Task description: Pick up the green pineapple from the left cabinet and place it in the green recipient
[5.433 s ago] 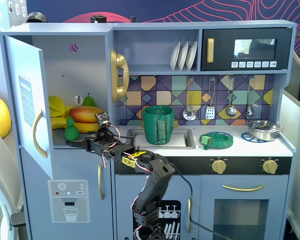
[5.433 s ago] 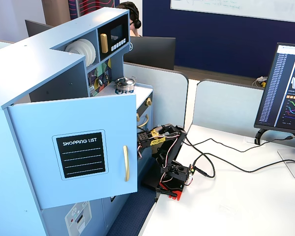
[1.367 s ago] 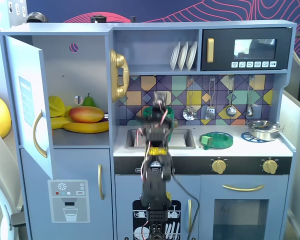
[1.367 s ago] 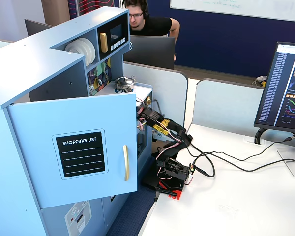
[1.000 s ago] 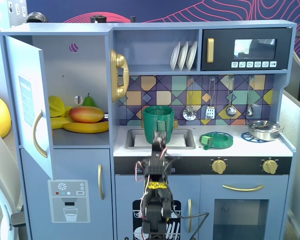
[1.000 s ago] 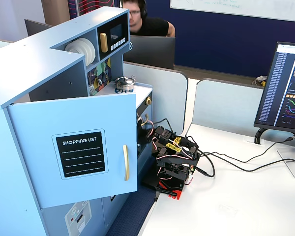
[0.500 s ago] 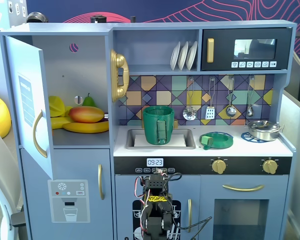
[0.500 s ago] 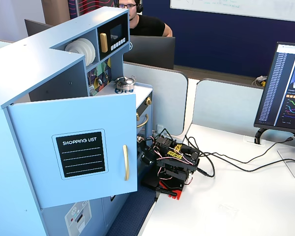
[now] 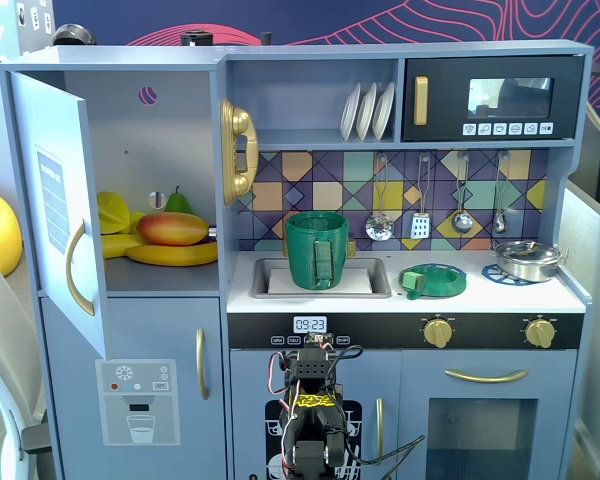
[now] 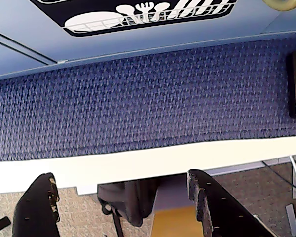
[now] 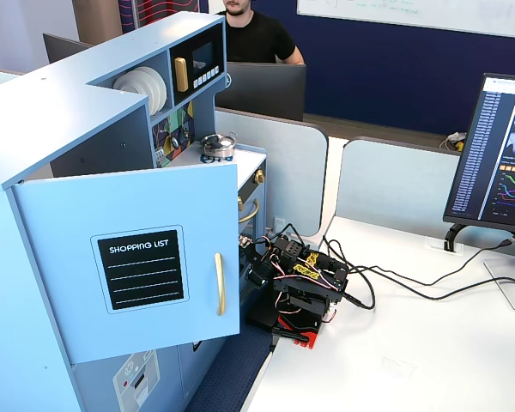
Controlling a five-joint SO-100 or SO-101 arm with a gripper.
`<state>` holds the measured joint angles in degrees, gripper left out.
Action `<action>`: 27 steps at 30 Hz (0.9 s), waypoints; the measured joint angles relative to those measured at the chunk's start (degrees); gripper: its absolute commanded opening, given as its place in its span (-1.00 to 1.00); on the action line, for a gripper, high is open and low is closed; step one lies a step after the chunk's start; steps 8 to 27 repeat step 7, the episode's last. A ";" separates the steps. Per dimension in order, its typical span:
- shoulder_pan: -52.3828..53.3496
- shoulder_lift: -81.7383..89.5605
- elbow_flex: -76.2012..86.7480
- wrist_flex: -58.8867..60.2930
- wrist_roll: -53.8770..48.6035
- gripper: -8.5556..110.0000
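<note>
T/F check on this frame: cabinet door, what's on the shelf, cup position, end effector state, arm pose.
1. The left cabinet has its door open. True.
2. The green pineapple is plainly visible on the cabinet shelf. False: only a mango, a banana, a pear and something yellow behind them show; no pineapple can be made out.
3. The green cup stands in the sink. True.
4. The end effector holds a toy. False: its fingers are apart with nothing between them in the wrist view.
5. The arm is reaching into the cabinet. False: it sits folded low in front of the kitchen.
</note>
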<state>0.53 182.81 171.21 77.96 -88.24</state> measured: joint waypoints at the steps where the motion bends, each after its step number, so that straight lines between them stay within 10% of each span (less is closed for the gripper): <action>1: 0.00 0.00 0.00 0.00 0.00 -0.44; 27: 0.00 0.00 0.00 0.00 0.00 -0.45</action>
